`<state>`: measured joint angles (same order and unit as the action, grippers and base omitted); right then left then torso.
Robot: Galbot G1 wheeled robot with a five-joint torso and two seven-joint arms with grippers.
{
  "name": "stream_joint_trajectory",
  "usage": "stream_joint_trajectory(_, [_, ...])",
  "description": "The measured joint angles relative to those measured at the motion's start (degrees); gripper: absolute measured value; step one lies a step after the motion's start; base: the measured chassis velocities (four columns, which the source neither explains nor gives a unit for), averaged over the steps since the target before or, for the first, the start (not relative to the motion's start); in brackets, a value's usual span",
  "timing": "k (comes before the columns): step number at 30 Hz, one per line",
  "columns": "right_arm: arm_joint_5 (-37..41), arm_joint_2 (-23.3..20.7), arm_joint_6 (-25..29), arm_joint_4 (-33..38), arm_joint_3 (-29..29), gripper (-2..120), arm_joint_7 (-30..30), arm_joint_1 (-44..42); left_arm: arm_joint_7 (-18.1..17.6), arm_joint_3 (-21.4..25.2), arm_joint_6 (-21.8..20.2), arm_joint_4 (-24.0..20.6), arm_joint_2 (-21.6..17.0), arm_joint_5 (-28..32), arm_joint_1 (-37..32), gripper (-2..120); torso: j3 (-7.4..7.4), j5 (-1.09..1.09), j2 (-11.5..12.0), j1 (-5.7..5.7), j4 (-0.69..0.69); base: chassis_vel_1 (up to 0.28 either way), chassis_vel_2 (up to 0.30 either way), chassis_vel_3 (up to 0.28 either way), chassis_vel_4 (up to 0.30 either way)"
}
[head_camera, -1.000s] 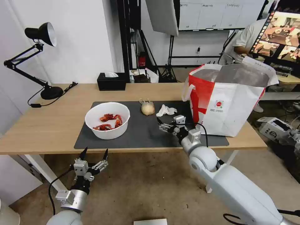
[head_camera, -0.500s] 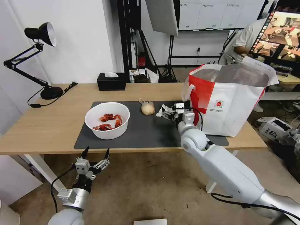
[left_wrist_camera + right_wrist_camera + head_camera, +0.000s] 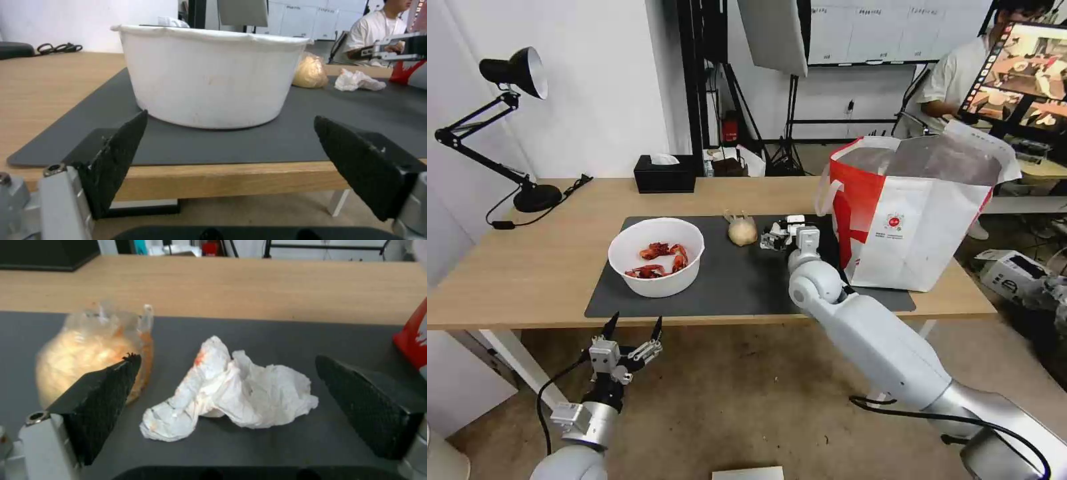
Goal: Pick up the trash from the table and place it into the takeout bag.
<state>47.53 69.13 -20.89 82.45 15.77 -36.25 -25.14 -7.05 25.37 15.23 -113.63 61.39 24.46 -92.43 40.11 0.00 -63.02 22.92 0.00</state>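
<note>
The trash on the table [image 3: 527, 267] is a white bowl [image 3: 657, 257] of red crayfish shells, a beige knotted bundle [image 3: 742, 231] and a crumpled white tissue [image 3: 227, 390], all on the dark grey mat [image 3: 734, 280]. My right gripper [image 3: 778, 235] is open and low over the mat. In the right wrist view [image 3: 225, 358] the tissue lies between its fingers, with the bundle [image 3: 89, 363] just outside one finger. The takeout bag [image 3: 920, 213] stands open at the mat's right end. My left gripper [image 3: 632, 333] hangs open below the table's front edge, facing the bowl [image 3: 209, 73].
A black tissue box [image 3: 664, 175] sits at the back edge of the table. A black desk lamp [image 3: 514, 73] stands at the far left with its cable trailing over the wood. The bag's red side is close to the right of my right gripper.
My right gripper has moved from the mat's front part back toward the tissue and now straddles it. The left arm has barely moved.
</note>
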Motion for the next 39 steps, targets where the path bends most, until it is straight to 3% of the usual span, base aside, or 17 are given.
stream_joint_trajectory(39, [1.52,3.71,-6.28,-12.16,-0.49,100,5.54,5.05,0.11,0.1,-1.27,-0.59,-0.93,1.08,0.05,100,0.0,0.0,-0.01,0.0,0.0,0.0,0.0,0.0,0.0])
